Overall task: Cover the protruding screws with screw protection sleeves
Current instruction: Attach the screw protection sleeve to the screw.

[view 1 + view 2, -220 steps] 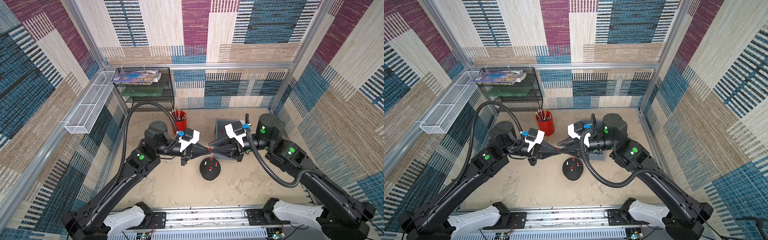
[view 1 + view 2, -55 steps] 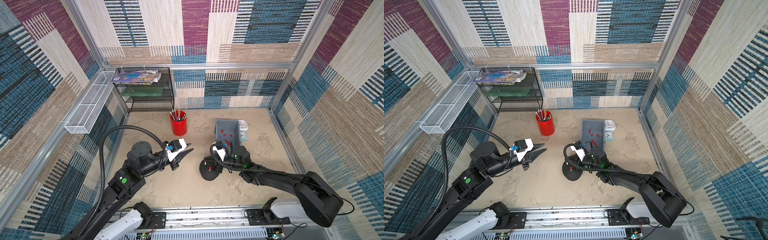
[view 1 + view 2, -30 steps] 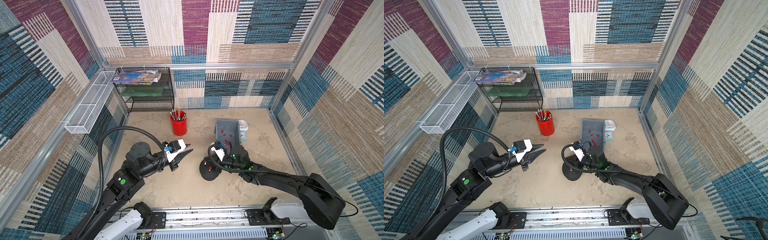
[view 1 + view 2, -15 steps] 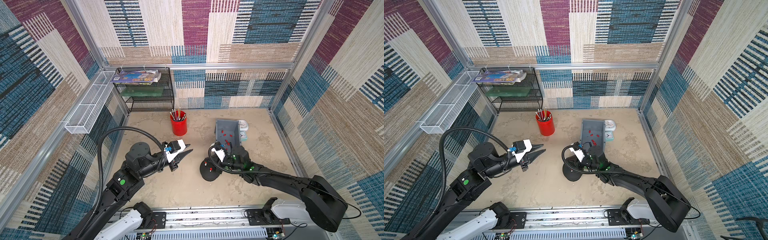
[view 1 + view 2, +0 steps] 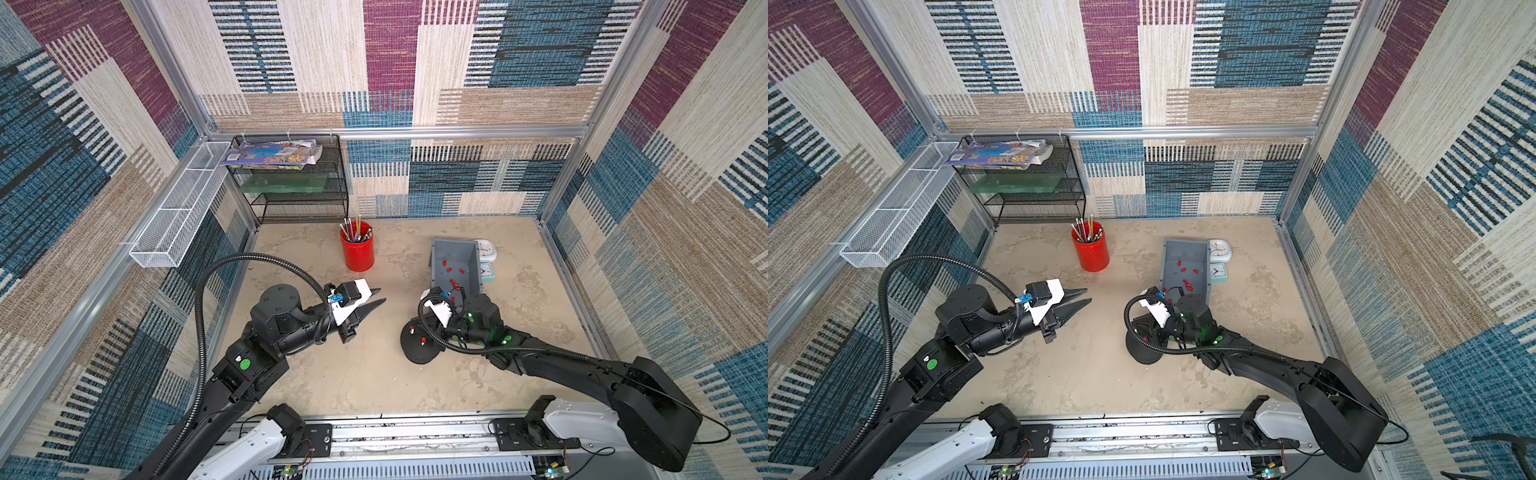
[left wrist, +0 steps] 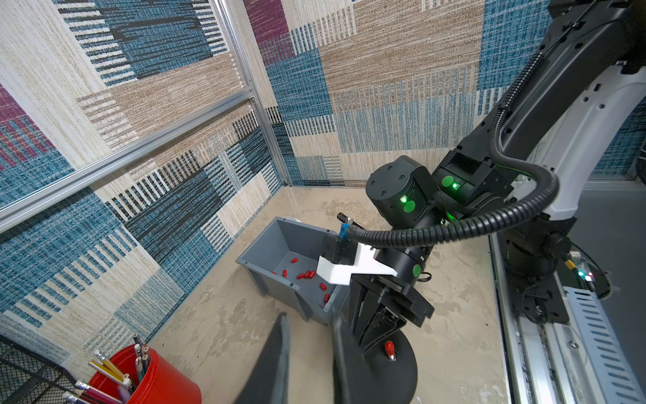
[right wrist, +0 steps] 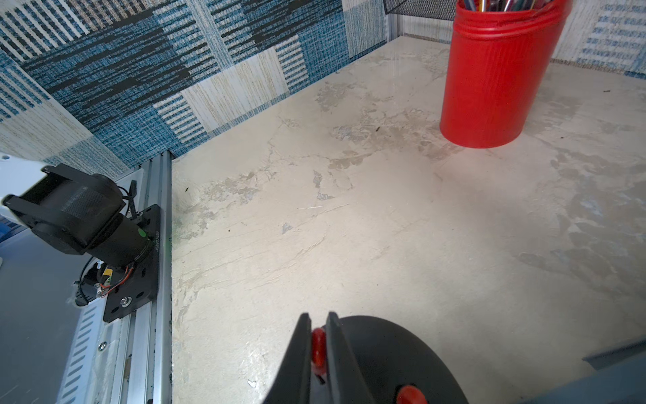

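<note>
Plainly tiny, light and probably slick, the red sleeve [image 7: 318,344] sits pinched by its sides in the closed right gripper [image 7: 318,320], over the black dome [image 7: 391,353] on the counter [image 7: 349,227]. The left gripper [image 6: 309,318] hovers well apart, jaws slightly parted, empty.

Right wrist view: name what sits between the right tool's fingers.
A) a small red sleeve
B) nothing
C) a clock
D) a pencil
A: the right tool is closed on a red sleeve, just over the black dome.
</note>
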